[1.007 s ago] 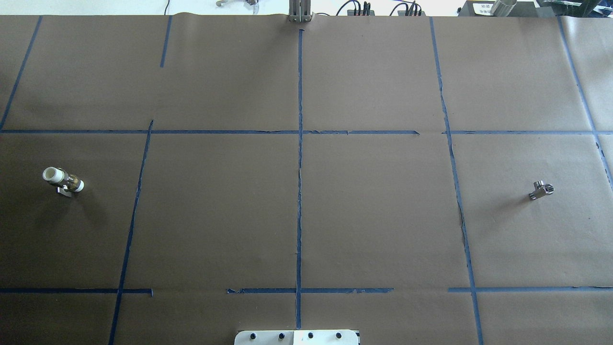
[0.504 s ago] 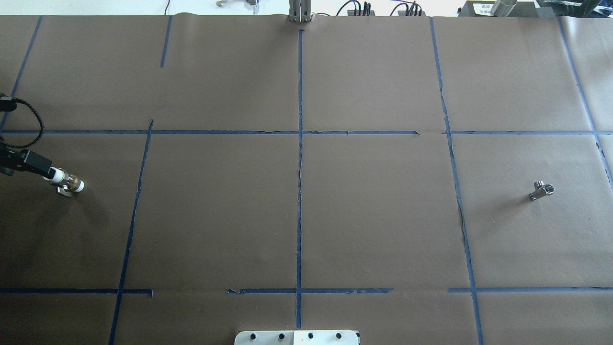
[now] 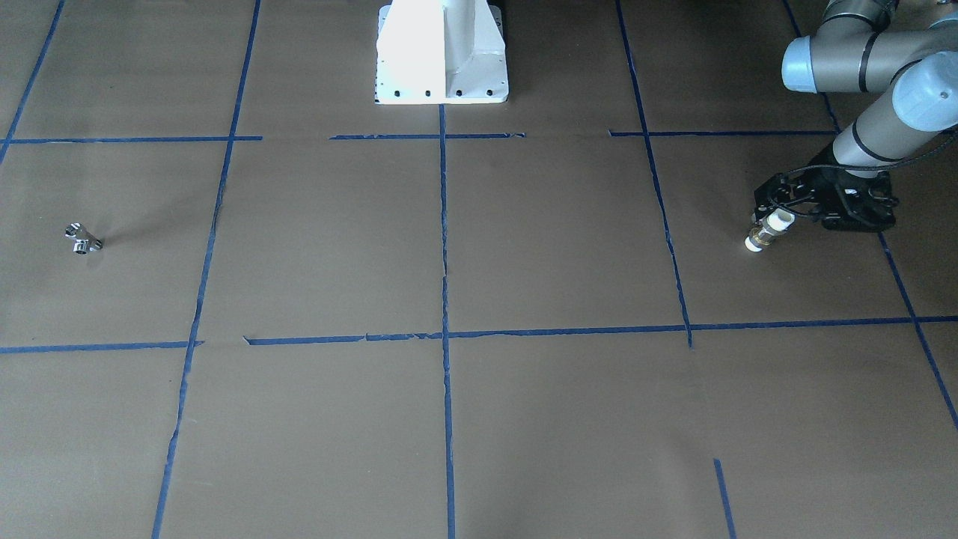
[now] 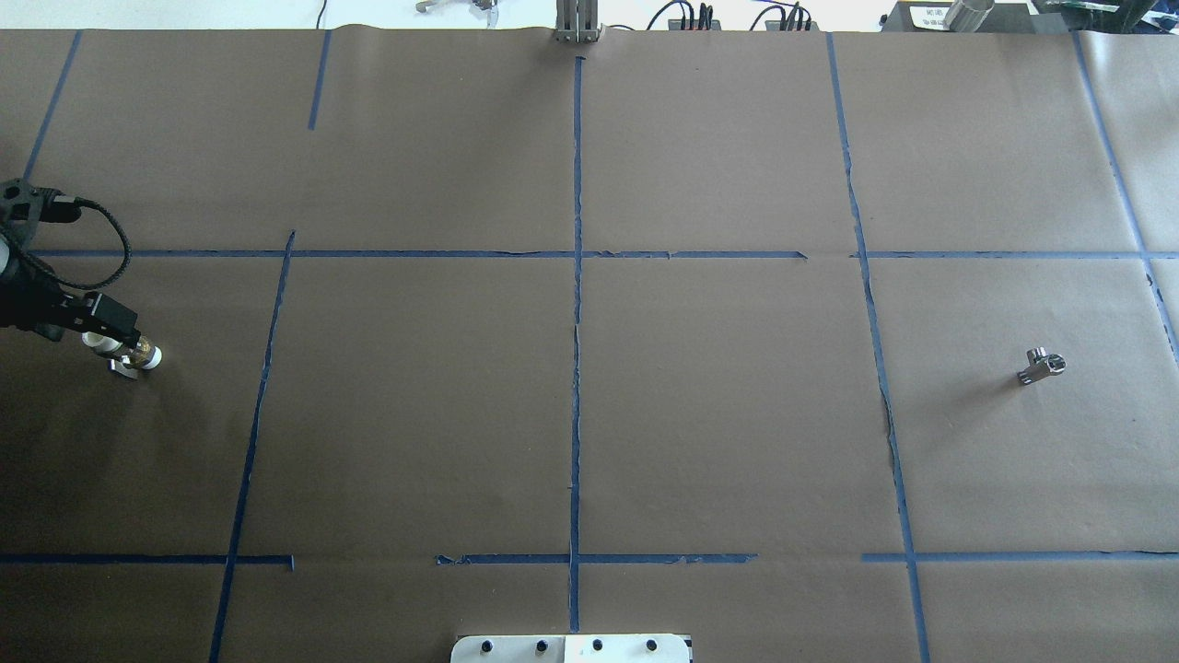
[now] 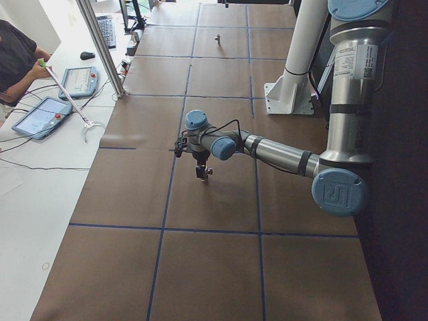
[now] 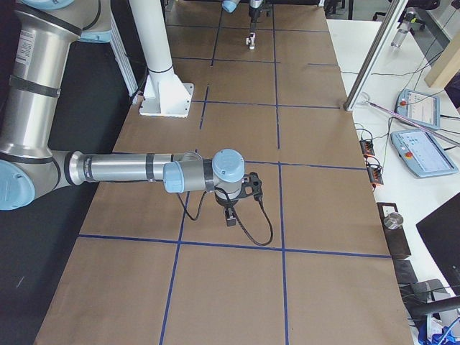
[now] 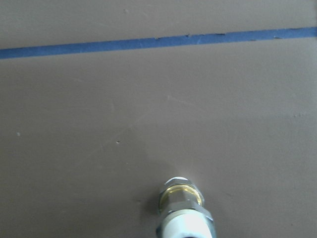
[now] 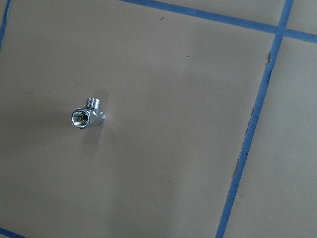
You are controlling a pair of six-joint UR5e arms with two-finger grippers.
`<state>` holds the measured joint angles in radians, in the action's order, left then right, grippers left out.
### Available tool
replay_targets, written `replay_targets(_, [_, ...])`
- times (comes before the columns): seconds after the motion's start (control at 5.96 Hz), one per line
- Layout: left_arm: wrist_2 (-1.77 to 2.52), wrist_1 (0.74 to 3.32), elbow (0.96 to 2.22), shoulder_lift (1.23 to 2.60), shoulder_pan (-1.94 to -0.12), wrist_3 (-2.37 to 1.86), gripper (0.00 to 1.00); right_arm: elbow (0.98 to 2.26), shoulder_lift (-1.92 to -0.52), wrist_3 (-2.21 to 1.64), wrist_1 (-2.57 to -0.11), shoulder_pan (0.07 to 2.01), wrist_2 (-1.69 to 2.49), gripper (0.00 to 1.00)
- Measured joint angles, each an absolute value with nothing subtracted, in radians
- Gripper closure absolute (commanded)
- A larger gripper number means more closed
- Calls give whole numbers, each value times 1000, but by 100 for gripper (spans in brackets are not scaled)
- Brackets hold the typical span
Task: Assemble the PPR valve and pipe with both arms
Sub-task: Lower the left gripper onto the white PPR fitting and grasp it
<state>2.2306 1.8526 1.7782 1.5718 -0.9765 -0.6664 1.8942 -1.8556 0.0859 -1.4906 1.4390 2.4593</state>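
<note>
The pipe piece, white plastic with a brass nut, lies at the table's far left; it also shows in the front view and at the bottom of the left wrist view. My left gripper is low over its white end, jaws on either side, apparently open. The chrome valve lies at the far right, alone, and is seen from above in the right wrist view. My right gripper shows only in the right side view; I cannot tell its state.
Brown paper with blue tape lines covers the table. The white robot base stands at the near edge. An aluminium post and cables are at the far edge. Operators' tablets lie beyond it.
My left arm has come in from the left edge and moved right, over the pipe's white end. The pipe and the valve have not moved.
</note>
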Motion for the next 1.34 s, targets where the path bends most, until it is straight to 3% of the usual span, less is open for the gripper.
replay_targets(0.17, [2230, 1853, 1780, 1574, -971, -669, 26, 1894, -1855, 86, -1490, 1438, 2463, 0])
replay_targets(0.5, [2229, 1852, 1785, 1575, -970, -670, 95, 1894, -1855, 86, -1490, 1438, 2465, 0])
replay_targets(0.67, [2228, 1852, 1787, 1573, -970, -669, 100, 1894, -1855, 86, -1490, 1439, 2468, 0])
replay_targets(1.34, [2201, 1844, 1842, 1580, -973, -692, 100, 1894, -1856, 83, -1491, 1437, 2473, 0])
